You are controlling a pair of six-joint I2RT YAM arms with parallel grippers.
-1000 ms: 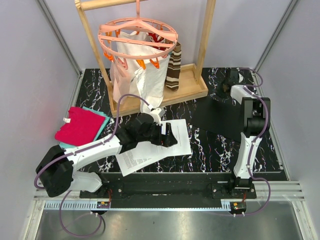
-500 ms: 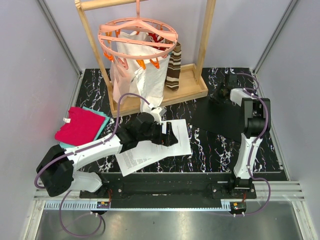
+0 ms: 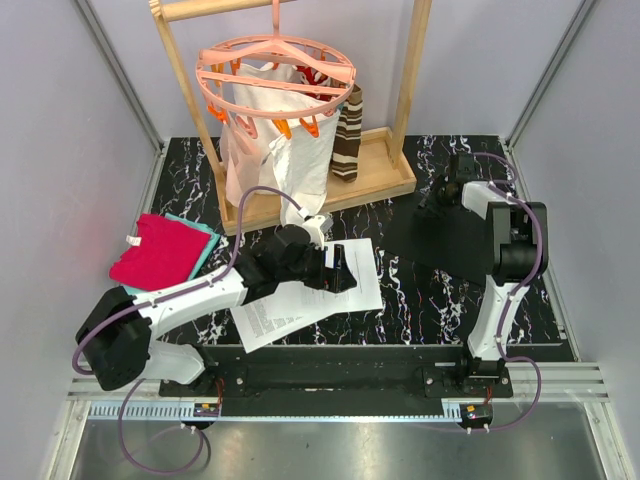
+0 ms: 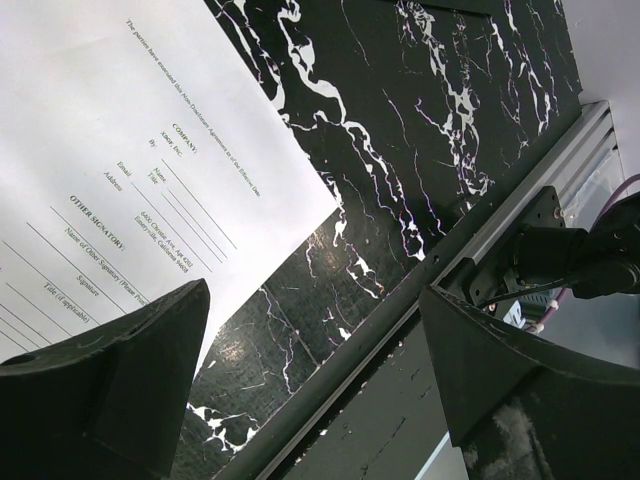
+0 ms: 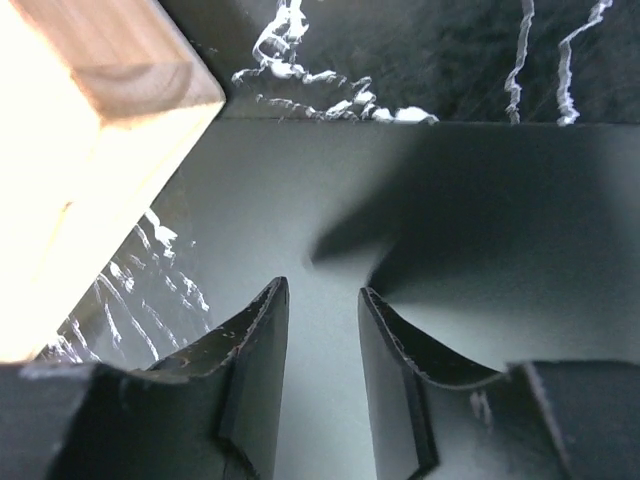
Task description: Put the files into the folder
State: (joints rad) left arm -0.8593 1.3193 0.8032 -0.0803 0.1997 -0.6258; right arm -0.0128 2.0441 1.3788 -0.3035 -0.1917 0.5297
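Seen from above, my right pincer (image 3: pixel 440 195) has shifted nearer me since a second ago, over the far corner of the thin matte-black plastic folder (image 3: pixel 455 245). My left pincer (image 3: pixel 338 272) stays over the white printed paper files (image 3: pixel 285 310).

Left wrist: jaws spread, empty.

Right wrist: jaws slightly parted, empty, folder beneath.

only legible print is on the top sheet of the files (image 4: pixel 130 120), left wrist view: "Non-Disclosure Agreement as of the Effective Date", then "COMPANY:", "By:", "Name", "Title", "Email", "Address"; below that "OTHER SIGNATORY:", "Signature", "Title (if applicable)". address line and top-view print too small to read
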